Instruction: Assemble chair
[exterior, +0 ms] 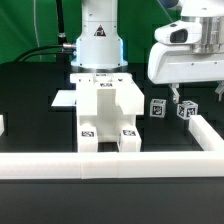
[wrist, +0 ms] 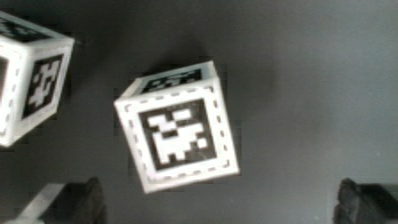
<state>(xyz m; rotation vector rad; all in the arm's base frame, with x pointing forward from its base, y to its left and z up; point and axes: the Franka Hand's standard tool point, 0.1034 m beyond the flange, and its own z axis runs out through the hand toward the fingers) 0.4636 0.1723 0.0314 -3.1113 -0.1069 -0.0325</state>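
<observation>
- Starting with the chair [exterior: 105,108]: its partly built white body stands mid-surface, close behind the border rail [exterior: 110,165] that runs along the front edge. Two tags face forward. I cannot tell whether it touches the rail. I take it that it is parked there so the rail can brace it while parts are pressed on.
- A small tagged block [exterior: 158,107] and a second block [exterior: 187,110] stand on the dark surface [exterior: 30,110] toward the exterior view's right of the chair body. They are apart from each other and from the body, near the rail's side arm along that edge. Each looks free on all sides, which leaves room to come down from above.
- The jaws hang above that pair, spread open but not fully, with nothing in them.
- In the wrist view the dark fingertips [wrist: 71,200] show at either side, with one block centred in the gap below them and the other off to one side. My judgement is that I am lined up to pick the centred one. I cannot tell which of the two in the exterior view it is.
- That block's faces lie skewed to the line between the fingertips. I would twist the wrist square before descending, since closing on its corners could spin it or knock it over.
</observation>
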